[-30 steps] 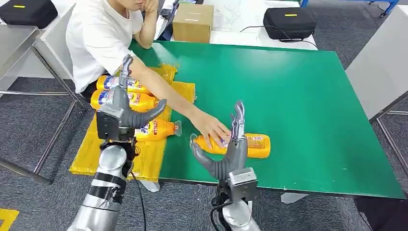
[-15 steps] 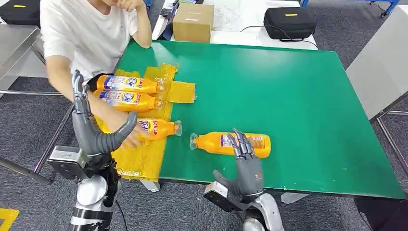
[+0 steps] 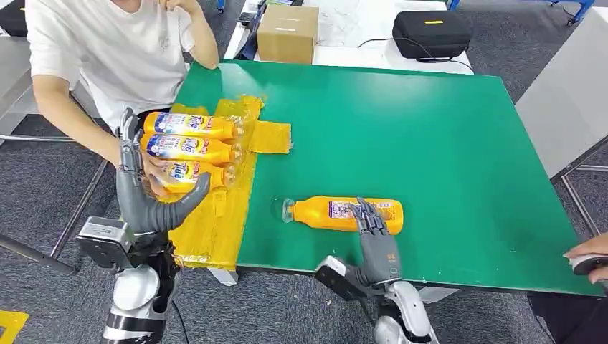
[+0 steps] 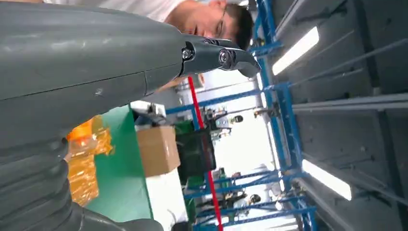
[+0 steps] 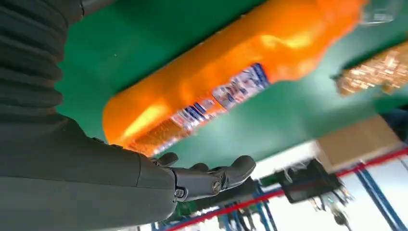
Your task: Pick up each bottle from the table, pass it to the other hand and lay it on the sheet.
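One orange bottle [image 3: 344, 213] lies on its side on the green table [image 3: 430, 136], cap to the left. My right hand [image 3: 374, 244] reaches up from the near edge, fingers spread, their tips over the bottle without gripping it. The right wrist view shows that bottle [image 5: 226, 82] just beyond my open right hand [image 5: 96, 183]. Three more orange bottles [image 3: 188, 148] lie side by side on the yellow sheet [image 3: 215, 229]. My left hand [image 3: 147, 197] stands raised and empty beside the sheet. A person's hand [image 3: 152, 178] holds the nearest of the three.
The person in a white shirt [image 3: 115, 50] sits at the table's far left corner. A cardboard box [image 3: 287, 32] and a black case [image 3: 430, 32] sit beyond the far edge. Another person's hand [image 3: 589, 256] shows at the right edge.
The person let go of the table bottle, then slid the third sheet bottle up beside the other two. My right hand dropped and turned its fingers onto the table bottle. My left hand rose slightly.
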Tool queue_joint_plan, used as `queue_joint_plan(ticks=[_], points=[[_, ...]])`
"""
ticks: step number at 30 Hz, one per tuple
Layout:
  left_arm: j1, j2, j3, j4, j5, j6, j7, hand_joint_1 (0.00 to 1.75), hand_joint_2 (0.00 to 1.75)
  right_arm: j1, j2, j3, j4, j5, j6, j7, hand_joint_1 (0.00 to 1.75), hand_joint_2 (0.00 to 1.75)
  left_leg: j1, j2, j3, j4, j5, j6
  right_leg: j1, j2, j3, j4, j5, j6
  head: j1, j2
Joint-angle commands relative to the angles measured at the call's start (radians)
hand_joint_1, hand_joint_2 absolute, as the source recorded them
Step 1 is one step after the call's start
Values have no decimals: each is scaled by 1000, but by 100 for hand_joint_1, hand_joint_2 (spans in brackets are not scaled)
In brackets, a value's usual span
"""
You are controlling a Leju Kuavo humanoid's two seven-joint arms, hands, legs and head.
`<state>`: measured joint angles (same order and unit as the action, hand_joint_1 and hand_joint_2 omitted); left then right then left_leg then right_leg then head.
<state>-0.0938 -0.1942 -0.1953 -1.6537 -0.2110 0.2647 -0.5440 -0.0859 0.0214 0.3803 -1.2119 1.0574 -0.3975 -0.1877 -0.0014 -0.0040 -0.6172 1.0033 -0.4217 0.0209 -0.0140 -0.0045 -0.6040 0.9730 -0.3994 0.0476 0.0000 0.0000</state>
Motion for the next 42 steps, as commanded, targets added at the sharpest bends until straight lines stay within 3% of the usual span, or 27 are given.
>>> queue_joint_plan(ticks=[1,10,11,15,26,42], points=[[-38,27,-31,94,8,-1,12,0,175,-170,3,-44,306,4,8,37,0,175,0,1,4,-1,-1,-1,0,1,4,-1,0,-1,0,0],[-31,31,-27,82,3,-10,22,0,175,-238,8,-53,400,110,-21,149,0,175,1,2,11,-1,-4,-3,1,2,10,-1,-3,-3,0,0],[-30,32,-26,82,3,-13,24,0,175,-240,5,-52,398,122,-22,159,0,175,0,0,5,-1,-1,-1,0,0,5,-1,-1,-1,0,0],[-19,24,-11,84,56,-64,73,0,175,-243,-2,-65,406,178,3,216,0,175,0,-1,5,-1,-1,-1,0,-1,5,-1,-1,-1,0,0],[-5,18,1,73,104,-101,97,0,175,-266,-17,-59,356,301,-61,262,0,175,0,1,4,0,-1,-1,0,1,4,0,-1,-1,0,0],[40,28,-3,16,116,-139,130,0,175,-241,-31,-91,294,368,-55,298,0,175,0,0,3,0,-1,-1,0,0,3,0,-1,-1,0,0]])
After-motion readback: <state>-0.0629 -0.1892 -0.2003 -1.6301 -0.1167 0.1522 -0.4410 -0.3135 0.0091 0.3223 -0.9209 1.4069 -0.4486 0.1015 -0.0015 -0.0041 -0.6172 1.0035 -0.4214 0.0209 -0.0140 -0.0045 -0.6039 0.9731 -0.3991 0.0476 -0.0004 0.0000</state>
